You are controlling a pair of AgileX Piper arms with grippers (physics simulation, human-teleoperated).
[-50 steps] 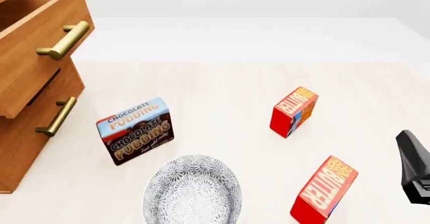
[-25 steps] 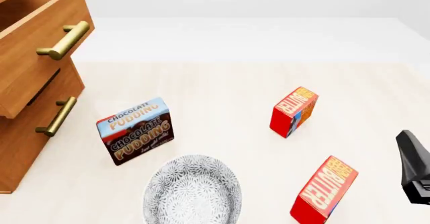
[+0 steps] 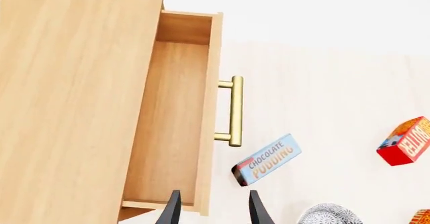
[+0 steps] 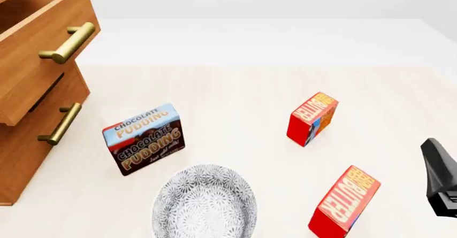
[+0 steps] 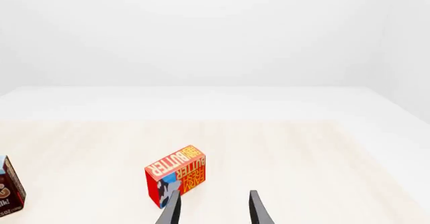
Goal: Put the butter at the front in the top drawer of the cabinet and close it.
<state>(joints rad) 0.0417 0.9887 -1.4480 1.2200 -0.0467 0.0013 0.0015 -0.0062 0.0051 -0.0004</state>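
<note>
The butter at the front [image 4: 345, 201] lies tilted on the table at the near right, its orange lettered face up. Only its corner [image 3: 423, 217] shows in the left wrist view. The other butter carton [image 4: 313, 118] stands farther back and is the one ahead of my right gripper [image 5: 213, 210], which is open and empty. A black part of the right arm [image 4: 442, 176] sits right of the front butter, apart from it. The cabinet [image 4: 29, 141] stands at the far left with its top drawer [image 4: 39, 51] pulled out and empty [image 3: 168, 128]. My left gripper [image 3: 213, 211] hovers open above the drawer's front corner.
A chocolate pudding box [image 4: 145, 139] stands between the cabinet and the butter cartons. A patterned grey bowl [image 4: 204, 203] sits at the near middle. The lower drawer [image 4: 43, 125] is shut. Brass handles [image 4: 69, 41] stick out toward the table.
</note>
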